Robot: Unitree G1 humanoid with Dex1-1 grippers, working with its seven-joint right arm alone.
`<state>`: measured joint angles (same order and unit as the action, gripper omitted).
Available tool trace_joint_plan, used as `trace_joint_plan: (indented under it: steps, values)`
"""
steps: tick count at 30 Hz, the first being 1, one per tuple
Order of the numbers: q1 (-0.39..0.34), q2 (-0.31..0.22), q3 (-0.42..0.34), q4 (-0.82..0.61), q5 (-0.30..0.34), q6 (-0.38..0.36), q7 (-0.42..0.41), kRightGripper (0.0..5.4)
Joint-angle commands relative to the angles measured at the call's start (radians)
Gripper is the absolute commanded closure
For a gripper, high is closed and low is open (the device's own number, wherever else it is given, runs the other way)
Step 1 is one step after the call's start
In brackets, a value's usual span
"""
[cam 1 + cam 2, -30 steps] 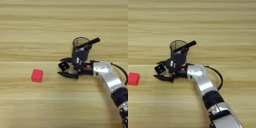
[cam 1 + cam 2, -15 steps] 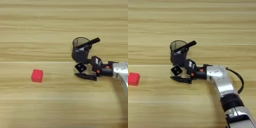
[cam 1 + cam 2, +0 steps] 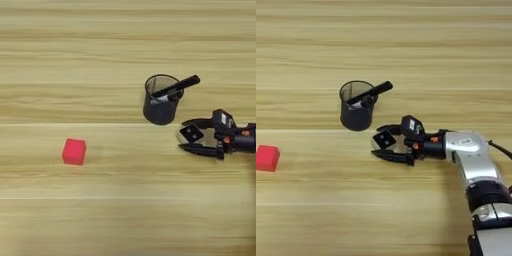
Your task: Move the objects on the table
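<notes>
- left eye view: the desk [image 3: 100,30] is filling the whole picture, its pale wood grain running in horizontal bands.
- the small red cube [image 3: 74,151] is sitting alone on the left part of the desk, well apart from everything else.
- the black mesh pen cup [image 3: 161,99] is standing upright right of centre, with a black marker [image 3: 176,86] leaning out over its right rim.
- the right gripper [image 3: 188,136] is reaching in from the right edge, lying low over the desk just below and right of the cup, its two black fingers pointing left.
- the white cube [image 3: 190,133] is sitting between those fingers with its black dotted face showing; the fingers are closing on it from above and below, only partly spread.
- right eye view: the same scene is showing further to the right, so the red cube [image 3: 267,158] is lying near the left edge.
- the pen cup [image 3: 357,105] is standing upper left of centre, the marker [image 3: 370,92] sticking out to the right.
- the gripper [image 3: 381,142] is holding the white cube [image 3: 385,139] just below and right of the cup, apart from it.
- the silver forearm [image 3: 471,155] is bending down from the gripper toward the bottom right corner.
- whether the white cube is resting on the desk or being held just above it cannot be told.
</notes>
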<state>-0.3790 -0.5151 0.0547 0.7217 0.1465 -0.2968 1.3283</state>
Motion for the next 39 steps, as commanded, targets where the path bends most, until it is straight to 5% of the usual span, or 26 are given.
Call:
trace_joint_plan:
  steps: [1, 24, 39]
  values:
    - [-0.084, -0.043, -0.030, 0.010, 0.002, -0.037, -0.027, 2.25]
    - [-0.171, -0.031, -0.036, 0.285, -0.079, -0.154, -0.102, 2.25]
    - [-0.189, -0.014, -0.050, 0.267, -0.059, -0.146, -0.077, 0.56]
